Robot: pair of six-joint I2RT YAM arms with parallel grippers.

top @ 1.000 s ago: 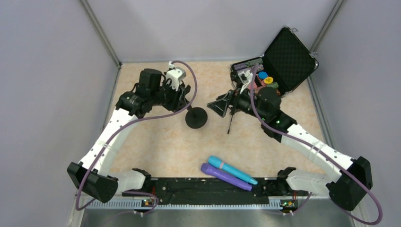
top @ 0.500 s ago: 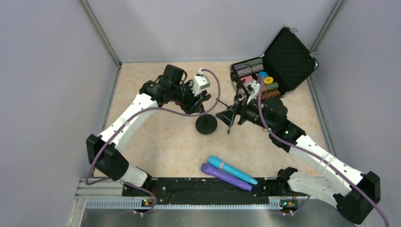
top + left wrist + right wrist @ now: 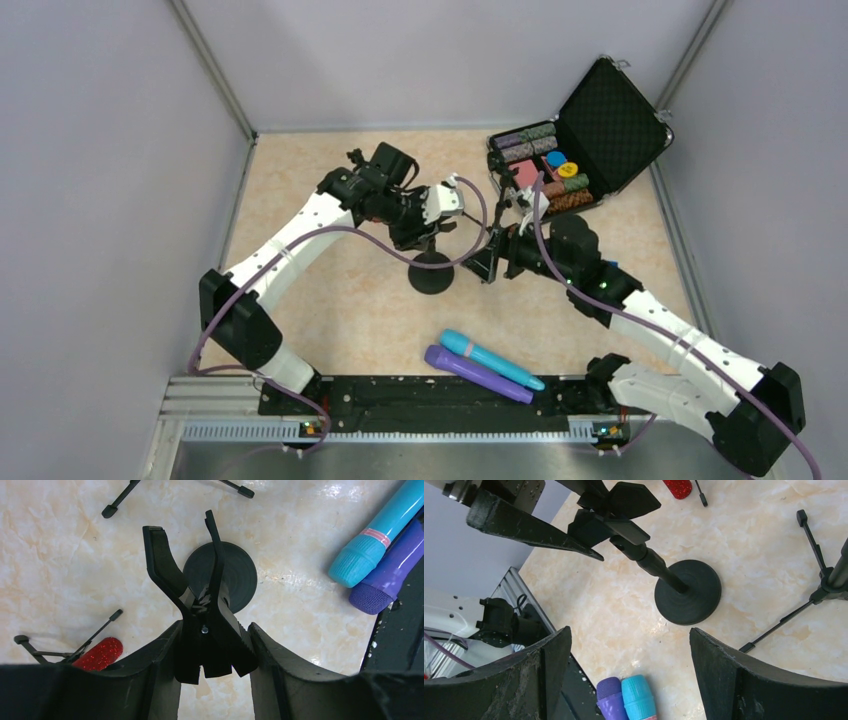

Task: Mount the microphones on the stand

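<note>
A black stand with a round base point(image 3: 432, 272) stands mid-table. My left gripper point(image 3: 437, 222) is shut on the spring clip point(image 3: 200, 600) at the stand's top; the clip's prongs are spread. The base also shows in the left wrist view point(image 3: 235, 575) and the right wrist view point(image 3: 688, 592). My right gripper point(image 3: 490, 258) is open and empty just right of the stand, its fingers point(image 3: 544, 680) wide apart. The light blue microphone point(image 3: 492, 360) and the purple microphone point(image 3: 478, 373) lie side by side near the front edge. The glittery red microphone point(image 3: 100, 652) shows only its end, beside tripod legs.
A thin black tripod stand point(image 3: 824, 575) stands right of the round base. An open black case point(image 3: 560, 160) with coloured chips sits at the back right. A black rail point(image 3: 420, 395) runs along the front edge. Grey walls close in the table.
My left arm has swung right and nearer, carrying the round-base stand toward the table's middle. My right gripper has moved nearer, close beside the stand.
</note>
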